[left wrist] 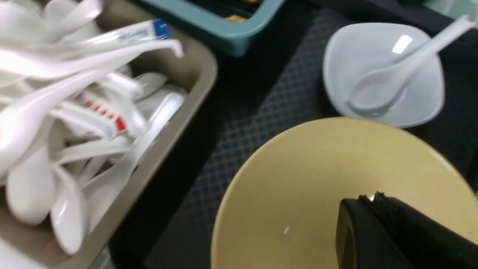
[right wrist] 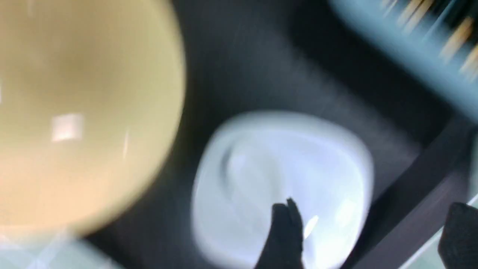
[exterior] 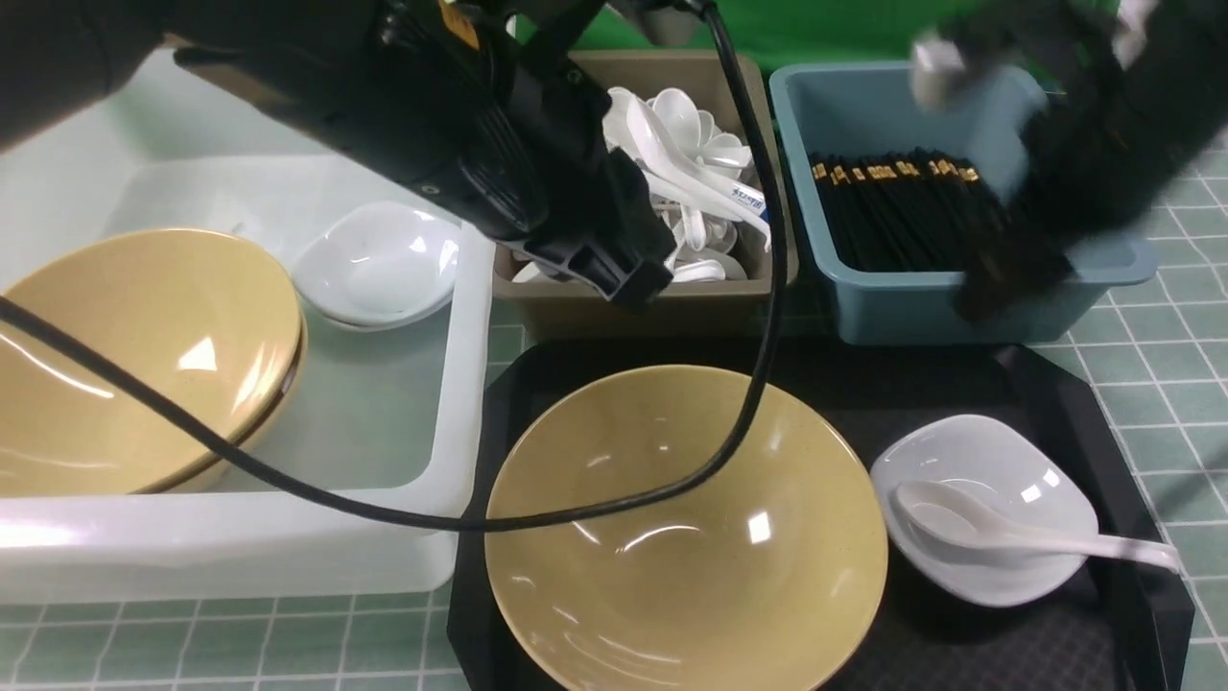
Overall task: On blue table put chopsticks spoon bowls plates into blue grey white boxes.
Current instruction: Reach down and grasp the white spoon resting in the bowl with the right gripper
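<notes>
A tan bowl (exterior: 686, 528) sits on the black tray, with a white plate (exterior: 998, 461) to its right holding the plain white spoon (exterior: 1017, 533). The white box (exterior: 470, 384) at left holds stacked tan bowls (exterior: 144, 355) and a white plate (exterior: 379, 264). The grey box (exterior: 691, 312) is full of spoons. The blue box (exterior: 892, 307) holds the chopsticks (exterior: 902, 211). My left gripper (exterior: 624, 278) is shut and empty; in its wrist view it (left wrist: 369, 197) hangs over the tray's bowl (left wrist: 298, 186). My right gripper (exterior: 1007, 278), blurred, is open above the tray's plate (right wrist: 261, 168).
The black textured tray (exterior: 1084, 403) lies on the blue tiled table (exterior: 1170, 355) in front of the grey and blue boxes. A black cable (exterior: 758, 384) loops from my left arm across the tray's bowl and the white box. One spoon in the grey box has blue markings, and another has red ones.
</notes>
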`<state>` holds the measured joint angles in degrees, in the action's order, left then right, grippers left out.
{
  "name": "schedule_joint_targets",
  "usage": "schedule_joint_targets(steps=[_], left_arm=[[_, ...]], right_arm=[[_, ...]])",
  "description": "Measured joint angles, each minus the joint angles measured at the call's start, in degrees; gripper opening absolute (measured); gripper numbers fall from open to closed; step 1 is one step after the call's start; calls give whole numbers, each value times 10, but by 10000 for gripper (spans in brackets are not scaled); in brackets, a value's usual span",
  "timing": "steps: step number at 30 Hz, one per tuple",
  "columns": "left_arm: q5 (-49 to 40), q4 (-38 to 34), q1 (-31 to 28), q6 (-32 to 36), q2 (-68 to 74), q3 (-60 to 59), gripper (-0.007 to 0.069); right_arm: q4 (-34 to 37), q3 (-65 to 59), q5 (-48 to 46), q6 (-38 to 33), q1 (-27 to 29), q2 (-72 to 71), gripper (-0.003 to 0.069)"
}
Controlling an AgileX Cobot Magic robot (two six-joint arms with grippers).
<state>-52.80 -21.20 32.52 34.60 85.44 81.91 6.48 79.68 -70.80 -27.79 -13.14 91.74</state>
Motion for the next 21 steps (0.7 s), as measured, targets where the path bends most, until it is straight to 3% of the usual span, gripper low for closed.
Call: schedule_joint_targets(steps=[10, 21], left_arm=[[-1, -78, 0, 68, 0, 0, -13], [3, -79, 0, 78, 1, 0, -13]], right_arm=[[-4, -203, 104, -58, 0, -12, 542], [-4, -217, 203, -110, 0, 38, 539]])
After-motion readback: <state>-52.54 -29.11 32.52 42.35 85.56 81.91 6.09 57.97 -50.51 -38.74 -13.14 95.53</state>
